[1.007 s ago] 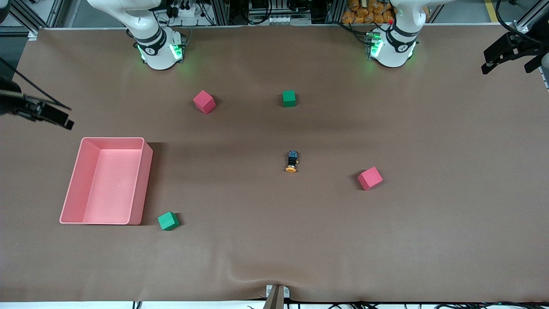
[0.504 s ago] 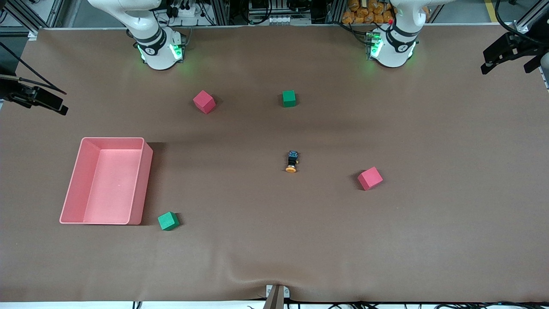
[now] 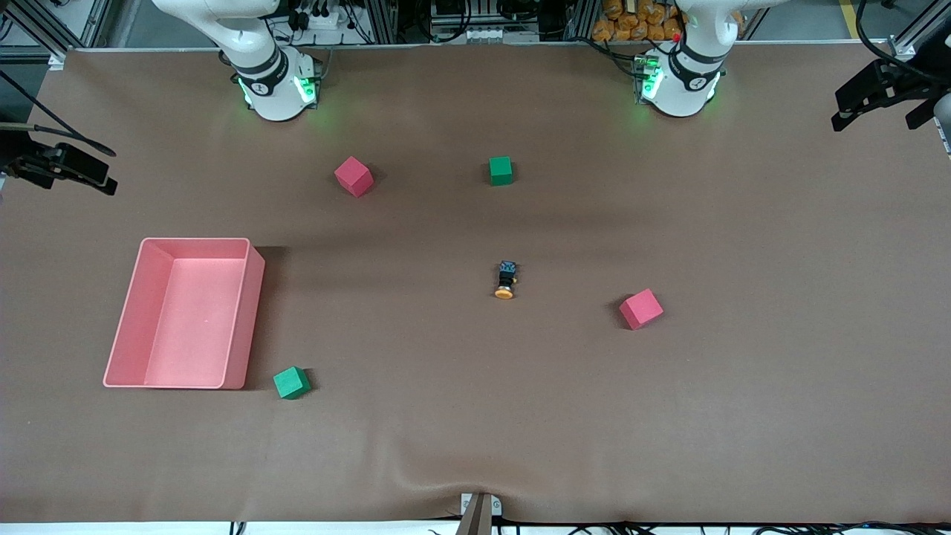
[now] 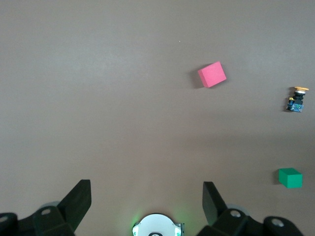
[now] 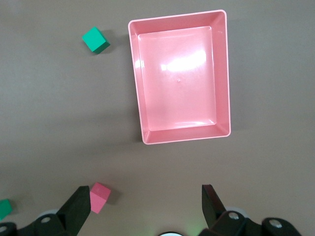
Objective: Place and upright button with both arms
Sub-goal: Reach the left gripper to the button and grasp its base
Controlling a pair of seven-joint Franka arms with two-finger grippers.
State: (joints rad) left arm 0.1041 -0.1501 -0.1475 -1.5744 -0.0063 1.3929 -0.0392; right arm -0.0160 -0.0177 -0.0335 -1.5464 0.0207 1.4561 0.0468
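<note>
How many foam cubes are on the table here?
4. One pink cube and one green cube lie toward the bases; another pink cube beside the button; another green cube by the pink tray.

Front camera high, facing arms; wrist cameras high, looking down.
</note>
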